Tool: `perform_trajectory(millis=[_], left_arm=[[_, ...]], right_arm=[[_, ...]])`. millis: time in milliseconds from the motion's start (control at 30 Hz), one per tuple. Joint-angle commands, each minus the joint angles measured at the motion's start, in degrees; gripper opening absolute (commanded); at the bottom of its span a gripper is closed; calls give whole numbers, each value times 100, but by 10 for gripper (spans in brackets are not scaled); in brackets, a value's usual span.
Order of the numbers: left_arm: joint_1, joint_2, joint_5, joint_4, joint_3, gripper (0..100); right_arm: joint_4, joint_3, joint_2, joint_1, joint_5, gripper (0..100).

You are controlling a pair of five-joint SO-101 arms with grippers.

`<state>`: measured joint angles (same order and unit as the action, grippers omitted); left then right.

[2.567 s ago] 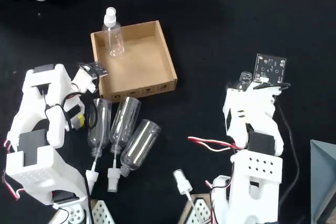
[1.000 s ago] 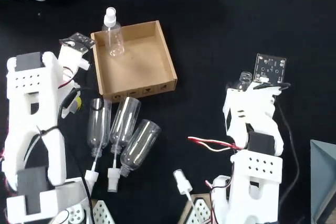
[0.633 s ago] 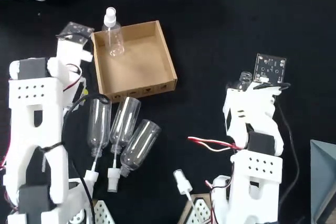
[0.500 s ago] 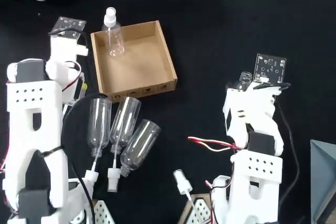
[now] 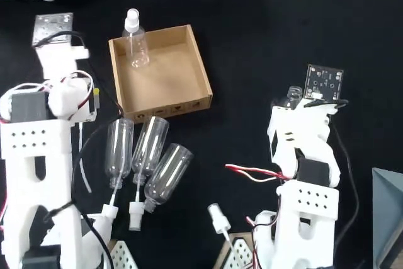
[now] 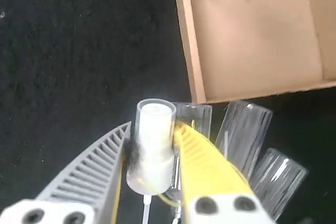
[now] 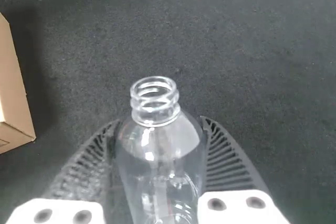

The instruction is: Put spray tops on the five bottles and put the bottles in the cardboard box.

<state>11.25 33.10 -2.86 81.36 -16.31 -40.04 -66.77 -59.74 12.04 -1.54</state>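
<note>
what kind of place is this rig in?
Probably a lab or workshop bench set up for robot manipulation trials: a table draped in black cloth, two white arms with exposed wiring side by side, and staged props, a cardboard box and clear bottles.

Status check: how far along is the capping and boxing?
Done: one capped clear plastic bottle sits in the brown cardboard box. In hand: the left gripper holds a white spray top, the right gripper an uncapped clear bottle. Left: joining those two, then three clear bottles lying on the black table beside the box and three loose spray tops, none boxed.
</note>
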Motion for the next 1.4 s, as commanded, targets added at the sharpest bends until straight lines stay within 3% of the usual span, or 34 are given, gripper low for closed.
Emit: perform_trajectory(millis=[0, 400, 667, 967, 1367], left_arm=[[-84, 492, 536, -211, 75, 29], [-92, 826, 1969, -782, 127, 29], [-734, 826, 2558, -923, 189, 29], [-1015, 879, 2725, -914, 444, 29], [-1007, 1749, 3042, -1187, -154, 29]], right_arm=[[149, 57, -171, -141, 9, 77], [149, 57, -163, -141, 9, 77], [149, 57, -163, -141, 9, 77], [149, 57, -180, -141, 9, 77], [141, 57, -189, -132, 9, 75]])
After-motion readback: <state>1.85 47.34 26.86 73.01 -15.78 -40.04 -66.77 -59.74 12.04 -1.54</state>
